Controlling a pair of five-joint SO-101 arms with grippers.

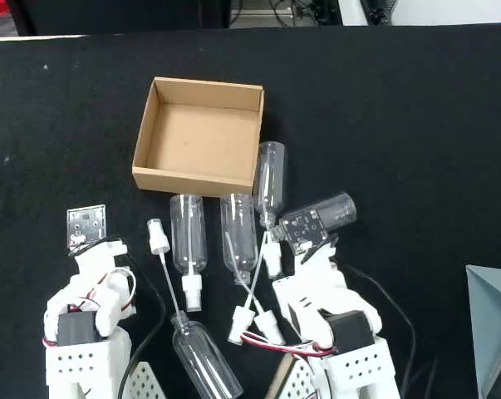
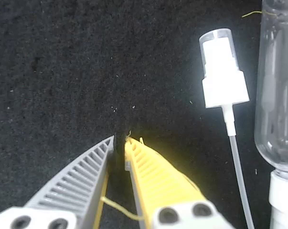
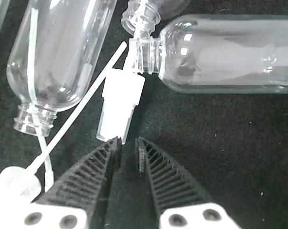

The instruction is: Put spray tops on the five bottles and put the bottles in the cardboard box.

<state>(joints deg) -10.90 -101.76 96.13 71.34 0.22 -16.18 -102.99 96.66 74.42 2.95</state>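
Right gripper (image 3: 128, 143) hovered at the spray top (image 3: 119, 112), jaws barely parted, empty; they looked to need widening first. Left gripper (image 2: 119, 140) sat closed, empty.

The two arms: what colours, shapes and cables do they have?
The left arm and right arm are white printed plastic with perforated bases and red, white and black cables. The left has ribbed jaws, one grey and one yellow; the right has two black ribbed jaws.

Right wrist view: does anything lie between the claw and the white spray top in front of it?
Nothing visible does. The right claw, slightly open, has its tips just short of the white spray top, with bare black table between. Another top's thin tube runs close beside it.
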